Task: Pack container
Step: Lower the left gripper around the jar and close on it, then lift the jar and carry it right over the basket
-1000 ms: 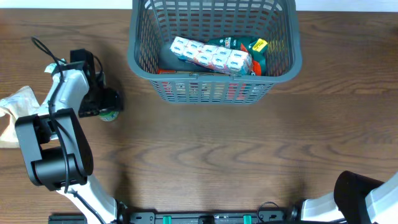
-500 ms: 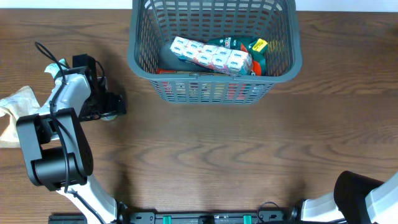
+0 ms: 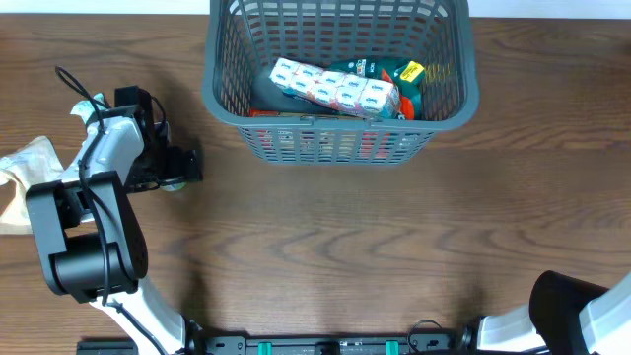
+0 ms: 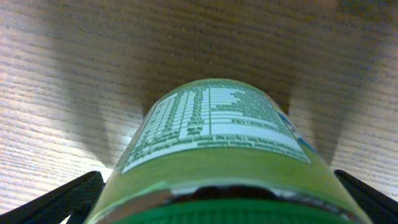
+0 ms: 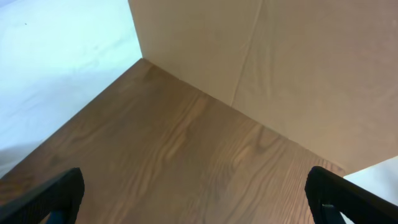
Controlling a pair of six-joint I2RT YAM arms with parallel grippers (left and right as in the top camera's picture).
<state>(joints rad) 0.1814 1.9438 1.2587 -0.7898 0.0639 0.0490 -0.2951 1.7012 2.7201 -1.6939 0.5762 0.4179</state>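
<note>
- Left wrist: left jaws straddle a green-capped bottle (image 4: 214, 134), with one finger (image 4: 56, 199) low on each side. The cap end faces the camera and the nutrition label faces sideways. Cannot tell whether the pads press the bottle or only sit beside it.
- Right wrist: right jaws are spread wide with nothing between them. Only bare counter (image 5: 174, 143), a beige panel (image 5: 280, 74) and white surfaces are in sight.
- Overhead: left arm (image 3: 99, 163) works at the counter's left side. Its wrist hides most of the bottle and only a green sliver shows. A cream crumpled bag (image 3: 25, 173) lies further left, apart from the bottle. Right arm (image 3: 582, 311) is parked at the bottom right corner.
- Container (image 3: 340, 120) sits top centre, well apart from the bottle and to its right. It already holds a white-and-blue multipack (image 3: 335, 87) and a green pouch (image 3: 380, 71).
- My read of the step: securing the bottle for the carry to the container.
- Risk: the bottle has a smooth round body. If the grip is light or off-centre it could twist or slip out on lift.
- Risk: too low a carry would clip the container's thick near rim.
- Risk: dropped onto the multipack, the bottle may roll and end up perched high.
</note>
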